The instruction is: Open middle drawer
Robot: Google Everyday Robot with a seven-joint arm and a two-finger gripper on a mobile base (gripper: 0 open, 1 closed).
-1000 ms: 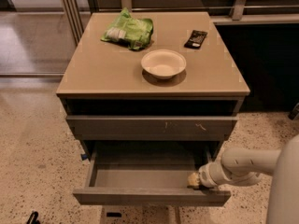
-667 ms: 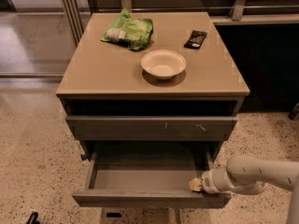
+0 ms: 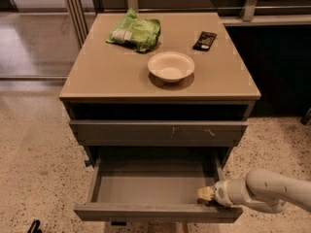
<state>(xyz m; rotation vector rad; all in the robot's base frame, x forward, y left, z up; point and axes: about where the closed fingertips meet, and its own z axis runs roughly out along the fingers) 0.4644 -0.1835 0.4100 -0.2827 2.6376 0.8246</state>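
Observation:
The middle drawer [image 3: 156, 211] of the grey cabinet is pulled out. Its plain dark grey front faces me near the bottom of the view, and its shallow grey tray [image 3: 146, 184] shows bare inside. My gripper [image 3: 207, 193] reaches in from the right on a white arm. It sits at the drawer's right front corner, just behind the front panel. The upper drawer front [image 3: 160, 130], with pale scratch marks, is closed above. The lowest front is hidden under the open drawer.
On the tan cabinet top [image 3: 107, 72] lie a green snack bag [image 3: 136, 31], a white bowl [image 3: 171, 66] and a black packet [image 3: 205, 40]. Speckled floor surrounds the cabinet. A glass partition stands at the back left and dark shelving at the right.
The drawer has come a little further out toward me. The gripper moved with it.

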